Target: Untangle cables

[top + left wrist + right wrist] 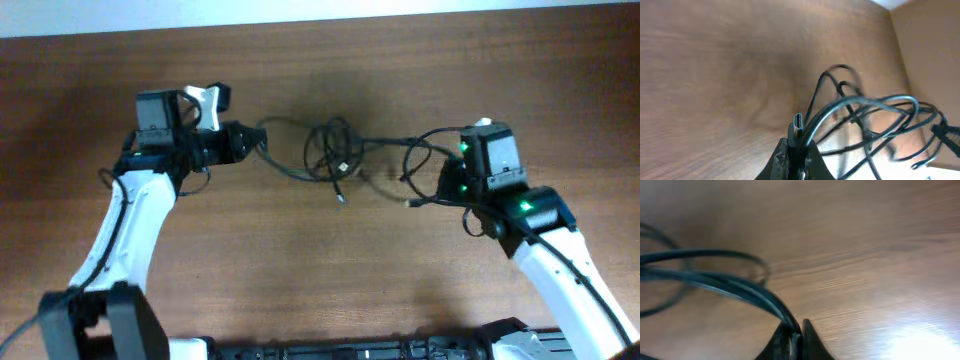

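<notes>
The cables [330,150] are thin black cords knotted in a small tangle at the table's middle, with a whitish plug [341,199] hanging just below. My left gripper [245,140] is shut on a cable end at the tangle's left; the left wrist view shows the plug [797,122] pinched between the fingers [799,150], loops [870,115] stretching away. My right gripper [450,180] is shut on a cable loop [425,150] at the right; in the right wrist view the cords [730,287] run into the fingers [795,335].
The brown wooden table [300,270] lies under everything. A pale wall or edge runs along the back [320,10]. The arms' own thicker wires hang by the left arm [110,180] and right arm [475,225].
</notes>
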